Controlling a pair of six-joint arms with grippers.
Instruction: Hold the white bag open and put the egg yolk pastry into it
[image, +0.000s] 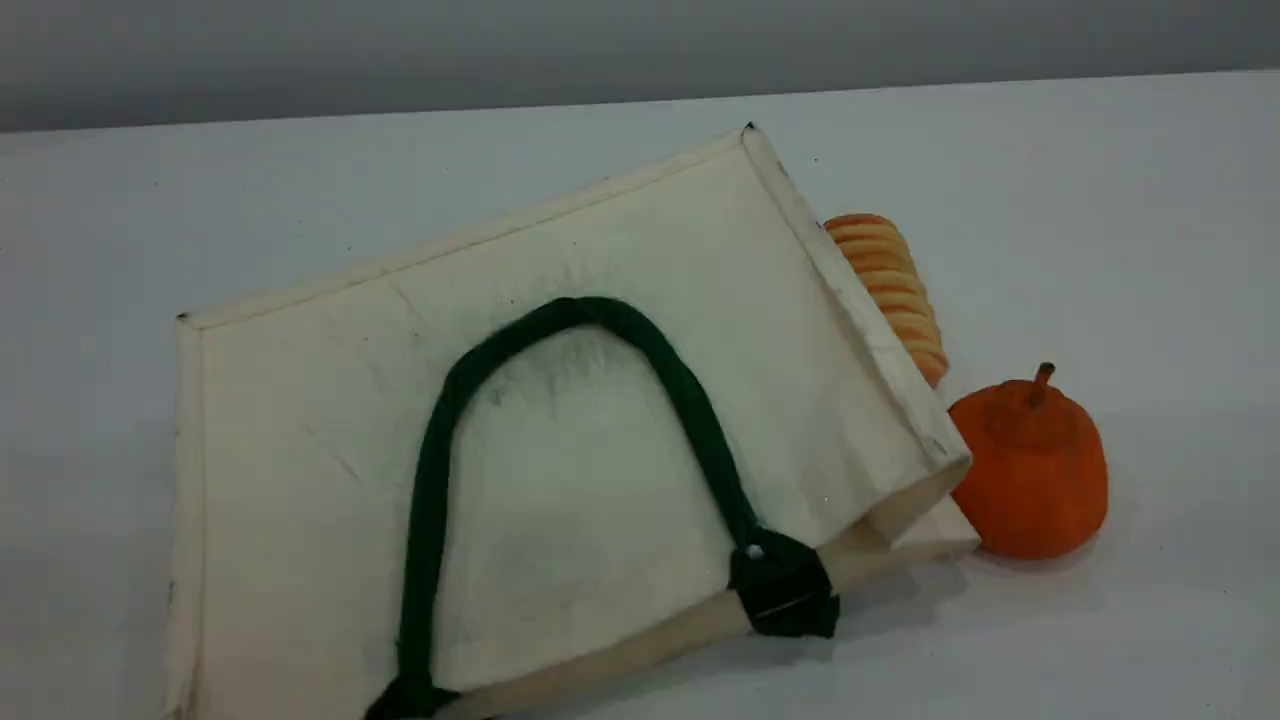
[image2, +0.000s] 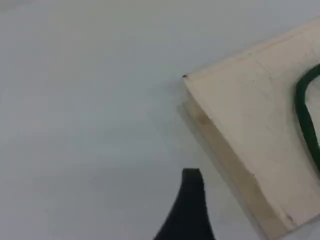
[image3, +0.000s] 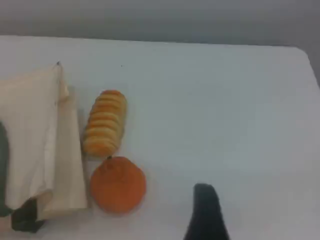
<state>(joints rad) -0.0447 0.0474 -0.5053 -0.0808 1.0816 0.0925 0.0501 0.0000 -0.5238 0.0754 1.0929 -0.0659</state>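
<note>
The white bag (image: 560, 430) lies flat on the pale counter (image: 1100, 200), filling the centre and lower left of the scene view. One dark green rope handle (image: 560, 312) arches over its upper face, and a green tab (image: 785, 585) sits at the rim toward the lower middle of the frame. The bag's mouth gapes a little at the right corner, where the fabric folds up.

Just beside the bag's right edge lies a ridged orange-striped roll (image: 893, 290), partly hidden behind the fabric. Below it, at the right of the frame, stands a round orange fruit with a short stem (image: 1030, 475), close to the bag's corner; whether they touch is unclear. The egg yolk pastry is the ridged roll.

In the left wrist view, one dark fingertip of the left gripper (image2: 190, 200) rises from the bottom edge over bare counter, near the bag's corner; its jaws stand spread wide. In the right wrist view, one fingertip of the right gripper (image3: 206, 210) sits at the bottom edge, right of the orange fruit and apart from it; how its jaws stand I cannot tell.
</note>
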